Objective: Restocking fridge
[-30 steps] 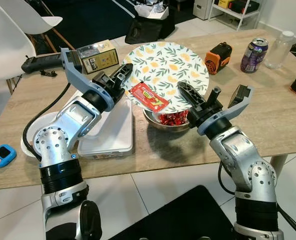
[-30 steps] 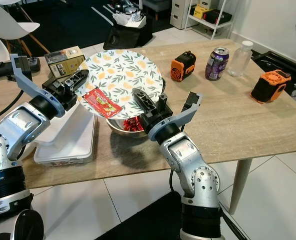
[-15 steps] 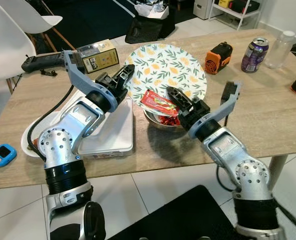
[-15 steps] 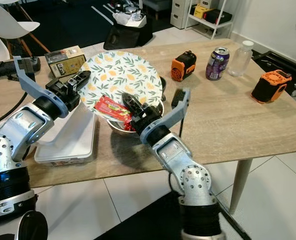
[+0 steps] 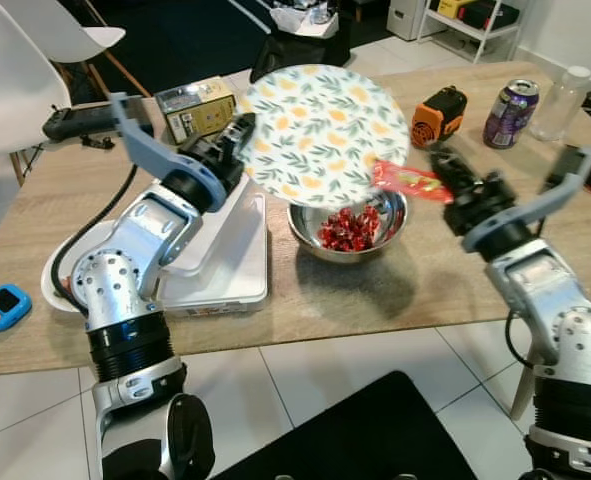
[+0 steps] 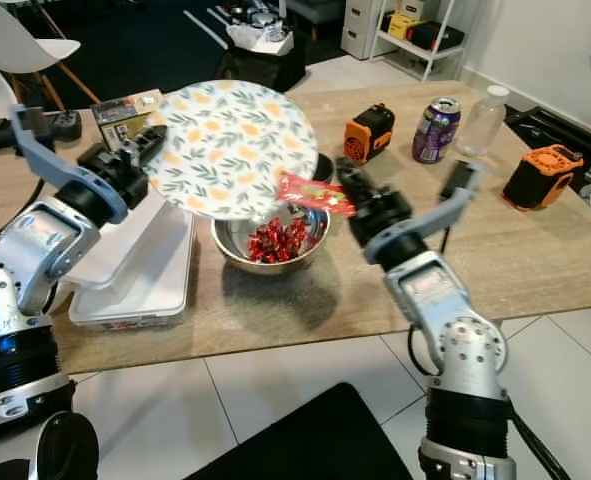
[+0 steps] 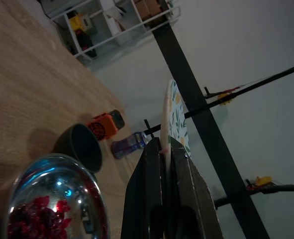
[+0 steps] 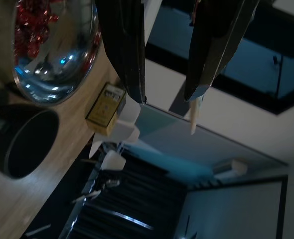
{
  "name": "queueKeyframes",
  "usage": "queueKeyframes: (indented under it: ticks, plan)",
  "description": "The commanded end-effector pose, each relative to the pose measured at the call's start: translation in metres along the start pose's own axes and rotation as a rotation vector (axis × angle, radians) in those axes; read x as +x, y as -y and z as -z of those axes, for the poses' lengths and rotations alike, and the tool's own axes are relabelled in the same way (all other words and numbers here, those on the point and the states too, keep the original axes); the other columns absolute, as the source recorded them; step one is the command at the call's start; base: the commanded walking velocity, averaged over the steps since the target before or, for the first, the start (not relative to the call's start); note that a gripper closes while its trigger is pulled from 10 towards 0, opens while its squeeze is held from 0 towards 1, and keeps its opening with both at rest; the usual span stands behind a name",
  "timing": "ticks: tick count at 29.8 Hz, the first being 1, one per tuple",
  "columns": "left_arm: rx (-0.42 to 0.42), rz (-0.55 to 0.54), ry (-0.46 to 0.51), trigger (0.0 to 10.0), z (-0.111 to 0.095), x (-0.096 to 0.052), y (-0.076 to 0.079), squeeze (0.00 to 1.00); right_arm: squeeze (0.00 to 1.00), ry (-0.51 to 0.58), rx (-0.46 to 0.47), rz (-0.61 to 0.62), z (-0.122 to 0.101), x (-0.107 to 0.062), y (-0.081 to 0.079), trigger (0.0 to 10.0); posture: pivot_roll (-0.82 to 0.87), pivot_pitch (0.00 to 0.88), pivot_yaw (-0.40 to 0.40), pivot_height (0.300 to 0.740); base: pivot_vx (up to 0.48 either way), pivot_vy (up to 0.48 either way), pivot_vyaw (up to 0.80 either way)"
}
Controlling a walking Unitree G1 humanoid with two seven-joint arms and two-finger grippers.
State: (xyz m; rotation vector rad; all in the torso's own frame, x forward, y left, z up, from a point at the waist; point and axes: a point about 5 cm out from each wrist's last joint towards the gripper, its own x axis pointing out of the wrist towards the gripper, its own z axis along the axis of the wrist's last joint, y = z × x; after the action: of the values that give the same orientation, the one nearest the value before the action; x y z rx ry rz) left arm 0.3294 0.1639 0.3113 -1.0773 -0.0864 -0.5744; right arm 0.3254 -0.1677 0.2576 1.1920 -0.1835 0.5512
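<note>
My left gripper [image 5: 237, 135] is shut on the rim of a round plate with a lemon and leaf print [image 5: 320, 135]. It holds the plate nearly flat above the table. Under the plate stands a steel bowl [image 5: 310, 240] with red wrapped sweets [image 5: 350, 228] inside, uncovered. A red snack packet [image 5: 407, 180] hangs level in the air over the bowl's right rim, next to the plate's lower edge. My right gripper [image 5: 443, 172] holds the packet's right end. In the left wrist view the plate [image 7: 175, 114] sits edge-on between the fingers.
A white lidded container [image 5: 225, 270] lies under my left arm. A yellow box [image 5: 197, 107], an orange device [image 5: 437, 110], a purple can [image 5: 505, 100] and a clear bottle [image 5: 558, 90] stand further back. A black cup [image 7: 82, 147] sits behind the bowl. A blue timer [image 5: 3, 307] lies at front left.
The plate has stayed nearly flat over the bowl. My right gripper has swung right, taking the red packet off the plate.
</note>
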Motion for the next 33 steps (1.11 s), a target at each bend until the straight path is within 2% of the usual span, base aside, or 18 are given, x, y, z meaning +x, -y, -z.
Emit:
queueKeyframes:
  ticks: [1, 2, 3, 4, 5, 8, 11, 12, 15, 17, 18, 20, 21, 26, 28, 33]
  plan:
    - [0.003, 0.047, 0.015, 10.0, -0.005, 0.000, 0.008, 0.00, 0.00, 0.026, 0.001, 0.018, 0.000, -0.003, 0.008, 10.0, 0.01, 0.158, 0.030, 0.737, 0.000, 0.000, 0.00]
    - [0.003, 0.046, 0.017, 10.0, -0.005, 0.001, 0.008, 0.00, 0.00, 0.016, -0.025, 0.017, 0.001, -0.003, 0.009, 10.0, 0.01, 0.158, 0.030, 0.737, 0.000, 0.000, 0.00]
    - [0.005, 0.043, 0.021, 10.0, -0.005, 0.001, 0.008, 0.00, 0.00, -0.002, -0.107, 0.025, 0.004, -0.002, 0.011, 10.0, 0.02, 0.156, 0.030, 0.737, 0.000, 0.000, 0.00]
    - [0.005, 0.043, 0.021, 10.0, -0.005, 0.001, 0.008, 0.00, 0.00, -0.002, -0.107, 0.025, 0.004, -0.002, 0.011, 10.0, 0.02, 0.156, 0.030, 0.737, 0.000, 0.000, 0.00]
    - [0.009, 0.029, 0.027, 10.0, -0.006, 0.001, 0.006, 0.00, 0.00, -0.022, -0.178, 0.043, 0.009, -0.001, 0.014, 10.0, 0.02, 0.156, 0.030, 0.737, 0.000, 0.000, 0.00]
    - [0.013, 0.019, 0.032, 10.0, -0.007, 0.002, 0.005, 0.00, 0.00, -0.038, -0.224, 0.055, 0.013, -0.001, 0.016, 10.0, 0.02, 0.156, 0.030, 0.737, 0.000, 0.000, 0.00]
    - [0.038, -0.005, 0.049, 10.0, -0.012, 0.001, 0.002, 0.00, 0.00, -0.055, -0.436, 0.115, 0.021, 0.005, 0.019, 10.0, 0.02, 0.152, 0.031, 0.737, 0.000, 0.000, 0.00]
    - [0.038, -0.005, 0.049, 10.0, -0.012, 0.001, 0.002, 0.00, 0.00, -0.055, -0.436, 0.115, 0.021, 0.005, 0.019, 10.0, 0.02, 0.152, 0.031, 0.737, 0.000, 0.000, 0.00]
    - [0.081, -0.056, 0.067, 10.0, -0.016, 0.001, -0.003, 0.00, 0.00, -0.014, -0.515, 0.130, 0.021, 0.009, 0.018, 10.0, 0.02, 0.152, 0.032, 0.737, 0.000, 0.000, 0.00]
    - [0.121, -0.087, 0.076, 10.0, -0.019, 0.001, -0.006, 0.00, 0.00, 0.015, -0.649, 0.149, 0.020, 0.013, 0.018, 10.0, 0.02, 0.153, 0.031, 0.737, 0.000, 0.000, 0.00]
    - [0.156, -0.109, 0.092, 10.0, -0.022, 0.000, -0.008, 0.00, 0.00, 0.026, -0.682, 0.158, 0.021, 0.015, 0.020, 10.0, 0.02, 0.153, 0.031, 0.737, 0.000, 0.000, 0.00]
    - [0.171, -0.129, 0.110, 10.0, -0.026, 0.000, -0.010, 0.00, 0.00, 0.027, -0.705, 0.171, 0.021, 0.016, 0.022, 10.0, 0.02, 0.153, 0.031, 0.737, 0.000, 0.000, 0.00]
    - [0.228, -0.173, 0.137, 10.0, -0.033, -0.002, -0.013, 0.00, 0.00, 0.038, -0.717, 0.184, 0.022, 0.016, 0.025, 10.0, 0.03, 0.154, 0.027, 0.737, 0.000, 0.000, 0.00]
    - [0.278, -0.211, 0.158, 10.0, -0.038, -0.004, -0.016, 0.00, 0.00, 0.049, -0.726, 0.191, 0.022, 0.017, 0.027, 10.0, 0.03, 0.154, 0.027, 0.737, 0.000, 0.000, 0.00]
    - [0.325, -0.263, 0.206, 10.0, -0.046, -0.008, -0.020, 0.00, 0.00, 0.056, -0.745, 0.208, 0.024, 0.017, 0.031, 10.0, 0.03, 0.154, 0.018, 0.737, 0.000, 0.000, 0.00]
    - [0.334, -0.282, 0.274, 10.0, -0.056, -0.013, -0.018, 0.00, 0.00, 0.060, -0.770, 0.177, 0.028, 0.019, 0.028, 10.0, 0.03, 0.158, 0.015, 0.737, 0.000, 0.000, 0.00]
